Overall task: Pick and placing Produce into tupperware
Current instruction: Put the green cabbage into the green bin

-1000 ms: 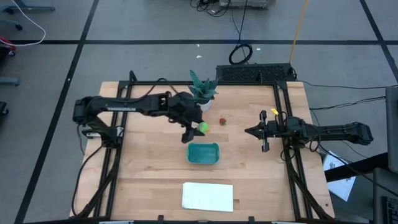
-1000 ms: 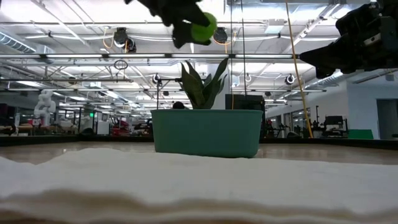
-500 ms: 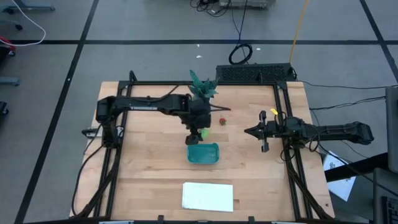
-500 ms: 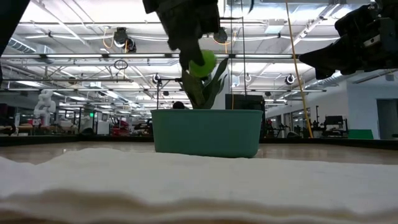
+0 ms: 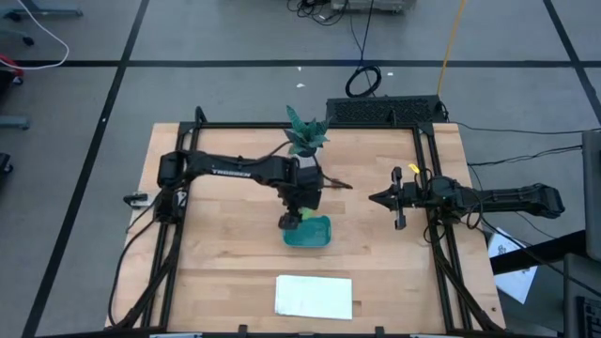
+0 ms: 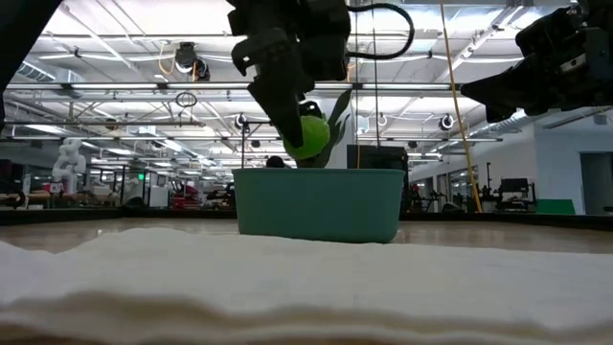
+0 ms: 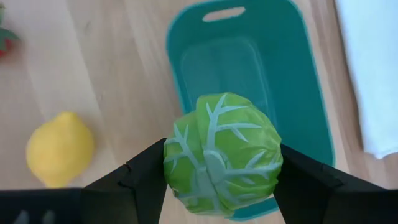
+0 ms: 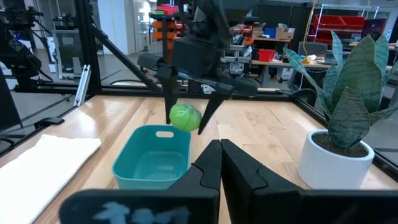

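Left wrist view had my left gripper [image 7: 221, 180] clamped on the green cabbage [image 7: 222, 154] just over the empty teal tupperware [image 7: 298, 93], lemon [image 7: 60, 148] unpicked on the table, right gripper [image 8: 221, 163] pinched shut, idle.
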Motion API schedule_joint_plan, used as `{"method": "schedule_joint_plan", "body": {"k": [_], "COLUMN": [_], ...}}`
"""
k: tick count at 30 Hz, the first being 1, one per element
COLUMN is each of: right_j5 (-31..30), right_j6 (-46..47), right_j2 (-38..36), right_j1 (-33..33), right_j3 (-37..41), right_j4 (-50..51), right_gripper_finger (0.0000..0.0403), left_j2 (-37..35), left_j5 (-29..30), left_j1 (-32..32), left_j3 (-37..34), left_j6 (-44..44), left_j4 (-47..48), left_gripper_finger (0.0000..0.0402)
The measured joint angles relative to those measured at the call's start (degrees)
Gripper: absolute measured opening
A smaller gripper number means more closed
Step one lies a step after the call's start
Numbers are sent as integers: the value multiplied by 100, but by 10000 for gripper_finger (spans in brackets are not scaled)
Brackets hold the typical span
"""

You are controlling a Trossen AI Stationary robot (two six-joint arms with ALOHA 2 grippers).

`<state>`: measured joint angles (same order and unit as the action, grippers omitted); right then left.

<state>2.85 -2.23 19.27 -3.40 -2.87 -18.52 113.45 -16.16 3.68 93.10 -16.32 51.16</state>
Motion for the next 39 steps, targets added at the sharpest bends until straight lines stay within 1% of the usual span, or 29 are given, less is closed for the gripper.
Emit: {"method": "schedule_joint_plan", "body": {"k": [4,10,19,26,36,39], "right_j5": [0,0,-1,-2,-2,-1], "right_j6": [1,2,3,3,5,118], "right_j2": [-2,0,0,0,0,0], "right_j1": [2,1,1,0,0,0], "right_j3": [0,0,0,0,0,0], "right_j4": [0,-1,10,0,-2,-2], "right_gripper_finger": [0,0,0,0,0,0], "left_j2": [-22,63,295,337,378,378], "left_j5": [50,167,273,252,-877,-909], "left_j1": [-146,-278,-382,-423,-359,-353], "left_j3": [0,-1,-15,-15,-15,-15], "left_j6": [-164,-178,-136,107,692,782], "left_j4": [-144,-212,-194,-155,-178,-179], "left_gripper_finger": [243,243,243,243,243,243]}}
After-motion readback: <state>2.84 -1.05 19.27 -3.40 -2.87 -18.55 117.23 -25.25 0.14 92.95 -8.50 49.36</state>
